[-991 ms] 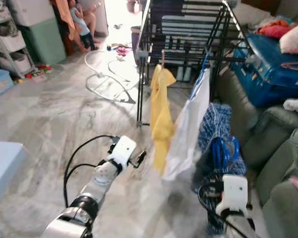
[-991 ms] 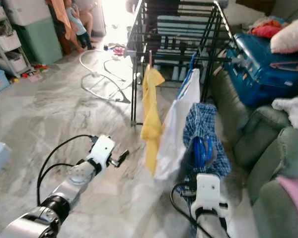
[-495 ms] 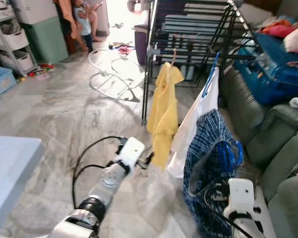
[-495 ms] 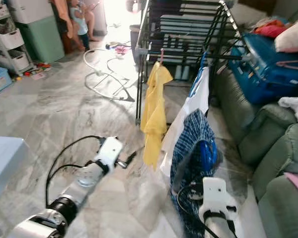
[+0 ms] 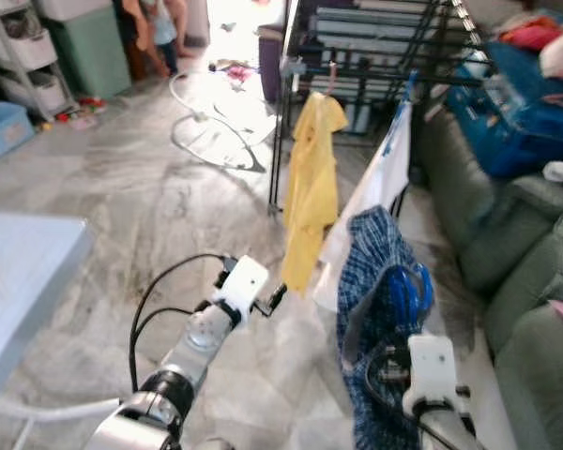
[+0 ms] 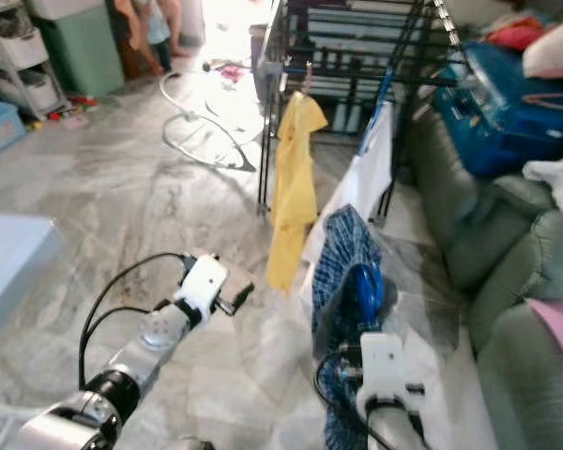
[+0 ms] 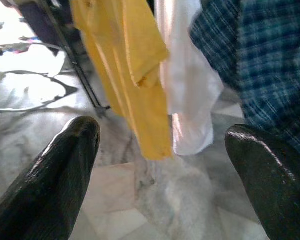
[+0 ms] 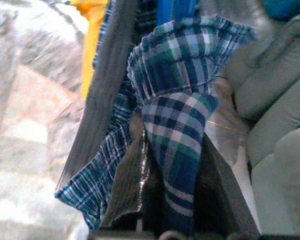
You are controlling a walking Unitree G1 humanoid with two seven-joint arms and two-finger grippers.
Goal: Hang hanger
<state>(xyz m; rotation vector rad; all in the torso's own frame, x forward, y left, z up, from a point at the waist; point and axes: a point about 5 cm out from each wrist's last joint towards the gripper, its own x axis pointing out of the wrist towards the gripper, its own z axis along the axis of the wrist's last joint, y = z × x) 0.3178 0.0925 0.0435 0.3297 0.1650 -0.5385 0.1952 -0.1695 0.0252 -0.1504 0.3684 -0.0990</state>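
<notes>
My right gripper [image 8: 172, 200] is shut on the cloth of a blue plaid shirt [image 5: 368, 272] that has a blue hanger in it. It holds them upright low in front of me, just short of the black drying rack [image 5: 357, 73]. A yellow shirt [image 5: 309, 178] and a white shirt [image 5: 383, 186] hang from the rack's near rail. The plaid shirt is right beside the white one. My left gripper [image 7: 162, 131] is open and empty, held out over the floor and pointing at the yellow shirt's hem.
A grey-green sofa [image 5: 530, 281] runs along the right, with a blue suitcase [image 5: 516, 117] and loose clothes on it. A light blue table [image 5: 19, 291] is at my left. A white hoop frame [image 5: 216, 136] lies on the marble floor. People [image 5: 155, 28] stand at the far doorway.
The whole view has shifted with the camera. The plaid shirt on its hanger has moved a little lower with my right gripper. My left gripper keeps the same open pose.
</notes>
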